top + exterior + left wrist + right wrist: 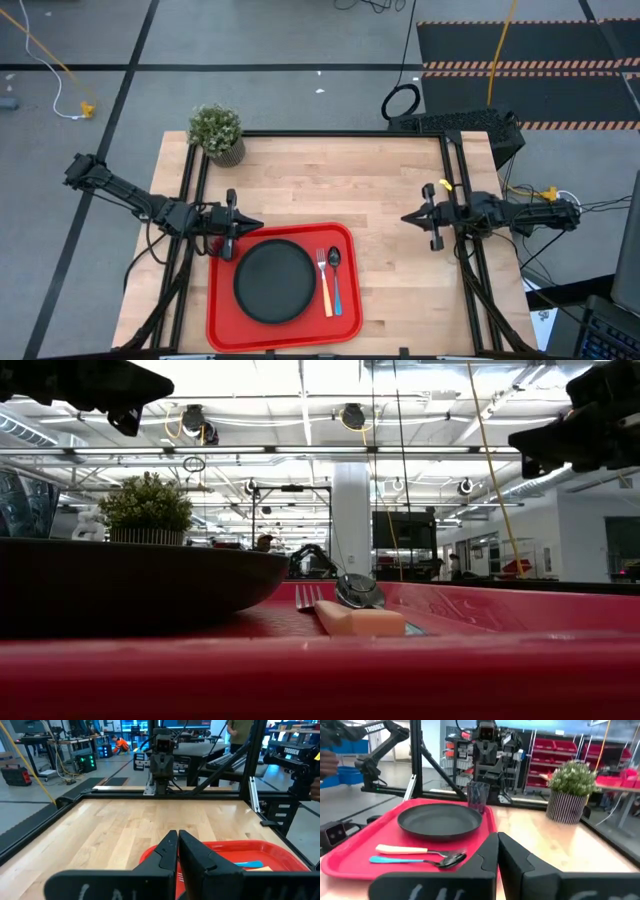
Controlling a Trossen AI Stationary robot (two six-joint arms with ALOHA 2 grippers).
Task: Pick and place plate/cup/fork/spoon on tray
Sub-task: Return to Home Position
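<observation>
Cup [477, 795] stands upright at the red tray's [215, 330] corner beyond the plate [275, 282] -- right beside the left gripper [257, 226], fingers together, empty. Right gripper [407, 217] -- also closed -- hangs well apart.

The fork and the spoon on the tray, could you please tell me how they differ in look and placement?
The fork has an orange handle and a tined silver head; the spoon has a light blue handle and a rounded bowl. The fork lies nearer the plate; the spoon lies on its far side, toward the tray's edge. Both lie flat, side by side and parallel, heads the same way.
</observation>
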